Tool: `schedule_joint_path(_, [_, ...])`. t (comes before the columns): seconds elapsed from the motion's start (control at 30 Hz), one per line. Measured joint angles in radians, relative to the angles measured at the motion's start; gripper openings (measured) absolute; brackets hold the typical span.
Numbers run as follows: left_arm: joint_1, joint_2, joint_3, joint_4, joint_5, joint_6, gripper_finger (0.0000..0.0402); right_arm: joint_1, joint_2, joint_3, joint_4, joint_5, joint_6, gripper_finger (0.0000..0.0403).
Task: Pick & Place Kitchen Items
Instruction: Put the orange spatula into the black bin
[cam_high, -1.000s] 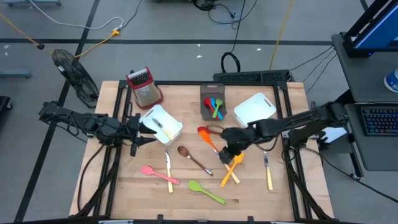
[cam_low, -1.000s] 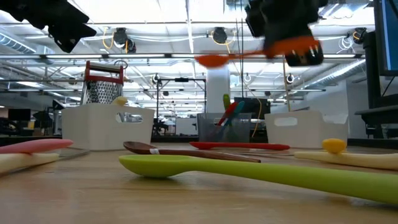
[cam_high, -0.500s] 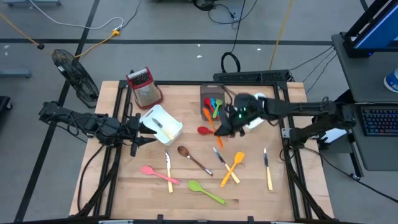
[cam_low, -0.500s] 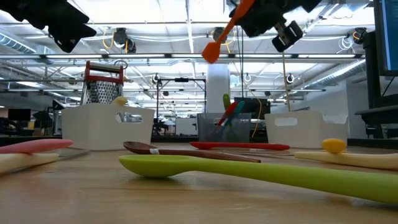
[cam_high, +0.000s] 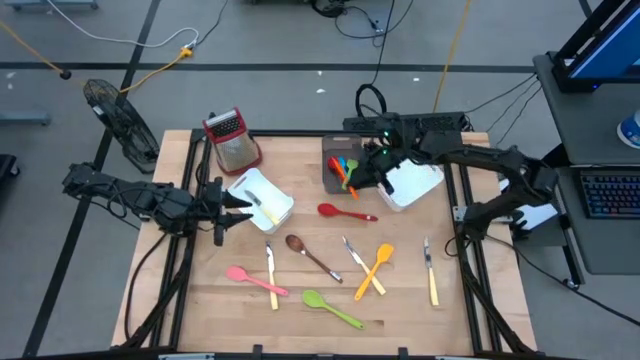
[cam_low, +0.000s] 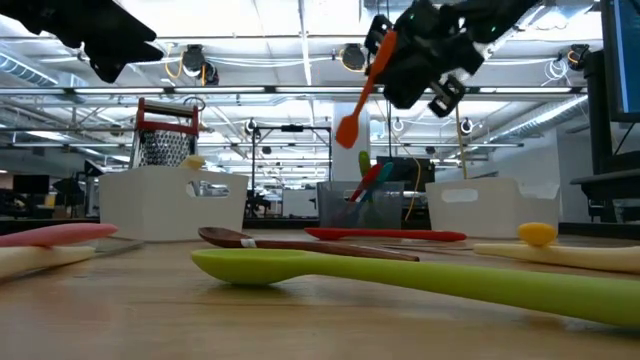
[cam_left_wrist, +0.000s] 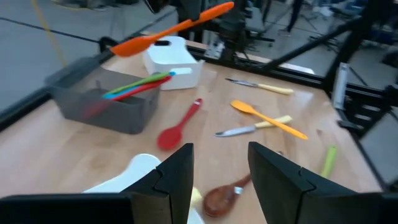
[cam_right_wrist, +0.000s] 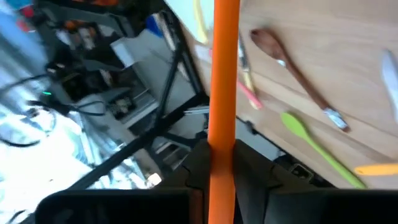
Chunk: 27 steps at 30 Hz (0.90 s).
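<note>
The right gripper (cam_high: 372, 172) is clamping an orange spatula (cam_low: 362, 82) by its handle, its fingers closed on the shaft, and is hovering in the upper middle of the high view, just over the dark grey bin (cam_high: 331, 180) and beside the white bin (cam_high: 425, 183) on its right. In the low view the spatula is hanging with its long axis steeply tilted, blade end down and toward the left of the frame, above the bin where a red, a green and a blue utensil are already standing. In the left wrist view the same spatula is showing across the upper left of the frame, lying nearly level above the grey bin. Judging from this, the coming move is a lowering and release, and it is turning on the blade pointing down into the bin's opening, which lies directly under the gripper; the right arm is far nearer to it than the left. The left gripper (cam_high: 237, 203) is waiting at the left middle of the high view, by the other white bin (cam_high: 281, 211), with its fingers apart and holding nothing. Farther out, toward the bottom of the high view, a red spoon (cam_high: 343, 212), a brown spoon (cam_high: 310, 254), a pink spatula (cam_high: 254, 280), a green spoon (cam_high: 331, 308), another orange spatula (cam_high: 375, 268) and yellow-handled knives are lying on the table (cam_high: 240, 318).
</note>
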Motion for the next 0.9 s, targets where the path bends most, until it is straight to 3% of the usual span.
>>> schedule_joint_path(0.23, [0.000,0.000,0.000,-0.001,-0.060,-0.002,0.0154,-0.079,0.134,0.000,0.182,-0.131,0.071,0.0038])
schedule_joint_path(0.4, [0.001,0.000,0.000,-0.002,-0.061,-0.009,0.0154,-0.133,0.199,0.000,0.213,-0.158,0.070,0.0039])
schedule_joint_path(0.73, [0.001,0.000,0.000,-0.002,-0.062,-0.027,0.0154,-0.178,0.265,0.000,0.221,-0.103,0.008,0.0043])
schedule_joint_path(0.9, [0.001,0.000,0.000,-0.002,-0.062,-0.034,0.0154,-0.178,0.280,0.000,0.222,-0.076,-0.018,0.0080])
